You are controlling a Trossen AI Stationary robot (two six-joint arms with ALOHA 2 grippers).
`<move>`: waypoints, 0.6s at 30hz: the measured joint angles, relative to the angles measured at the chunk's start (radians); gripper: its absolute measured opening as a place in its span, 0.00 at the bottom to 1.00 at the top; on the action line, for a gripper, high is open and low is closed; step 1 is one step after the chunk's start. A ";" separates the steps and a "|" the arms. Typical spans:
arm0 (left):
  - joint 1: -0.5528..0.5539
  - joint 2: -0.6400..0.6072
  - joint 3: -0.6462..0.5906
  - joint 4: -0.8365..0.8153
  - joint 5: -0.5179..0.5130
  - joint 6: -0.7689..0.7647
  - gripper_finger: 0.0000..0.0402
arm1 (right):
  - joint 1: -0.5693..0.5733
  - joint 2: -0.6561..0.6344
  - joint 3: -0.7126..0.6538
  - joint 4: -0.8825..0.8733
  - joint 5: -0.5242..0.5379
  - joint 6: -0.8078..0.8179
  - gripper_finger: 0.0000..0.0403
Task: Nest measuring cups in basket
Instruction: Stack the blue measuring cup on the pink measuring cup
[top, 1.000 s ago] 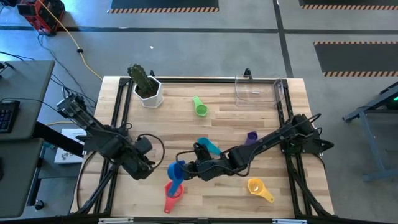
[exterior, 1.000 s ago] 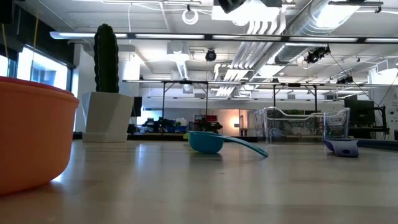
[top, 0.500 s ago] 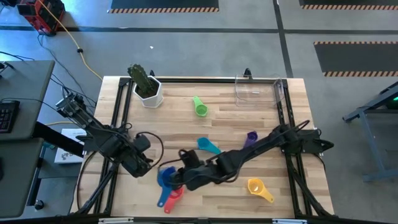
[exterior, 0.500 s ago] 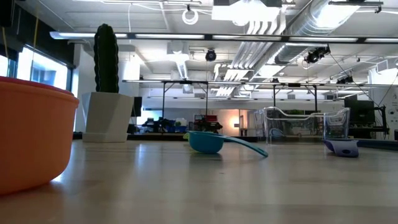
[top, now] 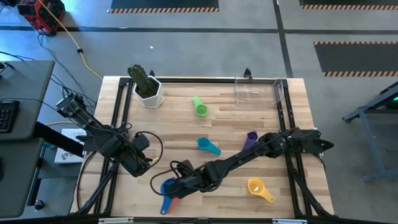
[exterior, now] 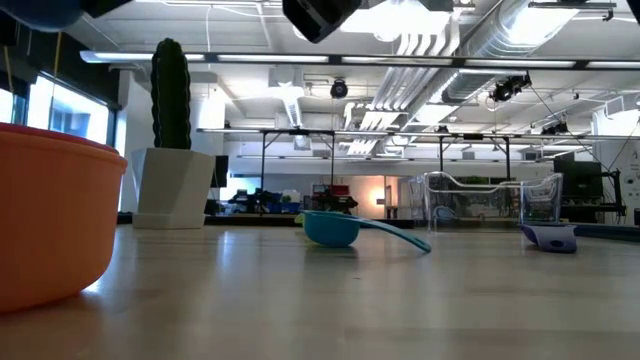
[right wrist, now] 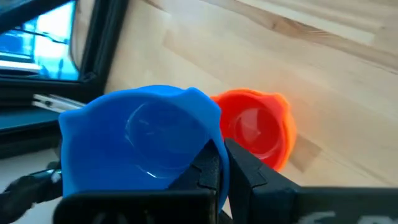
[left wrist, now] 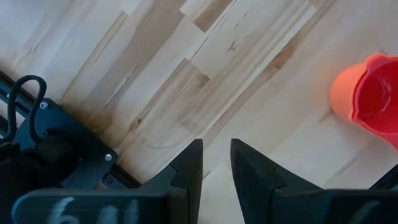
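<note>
Right gripper [top: 176, 185] reaches low across the pale wood-plank table [top: 224, 124], near its 7 o'clock edge. Its dark fingers [right wrist: 239, 171] are pressed together, pinching the rim of the blue cup [right wrist: 140, 140], a smooth, glossy plastic scoop with a rounded bowl. Just beside and below the blue cup sits the red cup [right wrist: 252, 130] nested inside the orange cup [right wrist: 287, 134]; their pouring lips line up.

Left gripper [left wrist: 214, 165] hangs at the table's 8 o'clock edge, its fingers slightly apart, holding nothing, over bare streaked wood by the black frame rail.

Other cups lie scattered:
- green cup [top: 199, 107], about 12 o'clock;
- teal cup [top: 208, 146], near centre, long thin handle;
- purple cup [top: 250, 137], about 3 o'clock;
- yellow cup [top: 259, 188], about 5 o'clock.

The basket [top: 258, 89], clear thin-walled plastic, rectangular, stands at 1 o'clock with no cups in it. White faceted pot [top: 150, 94] with a ribbed green cactus stands at 11 o'clock.
</note>
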 joint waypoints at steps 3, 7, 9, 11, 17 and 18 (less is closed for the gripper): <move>0.000 0.000 0.000 0.001 0.000 -0.009 0.18 | 0.000 0.016 0.000 -0.011 -0.028 0.007 0.00; 0.000 0.000 0.000 0.001 0.000 -0.017 0.18 | 0.000 0.021 0.000 -0.031 -0.032 0.007 0.00; 0.000 0.000 0.000 0.001 0.000 -0.018 0.18 | 0.000 0.028 0.000 -0.045 -0.037 0.007 0.00; 0.000 0.000 0.000 0.001 0.000 -0.018 0.18 | 0.000 0.036 0.000 -0.057 -0.041 0.007 0.00; 0.000 0.001 0.000 0.004 0.000 -0.018 0.18 | -0.003 0.051 0.000 -0.048 -0.042 0.007 0.00; 0.000 0.001 0.000 0.003 0.000 -0.018 0.18 | -0.003 0.053 0.000 -0.053 -0.042 0.007 0.00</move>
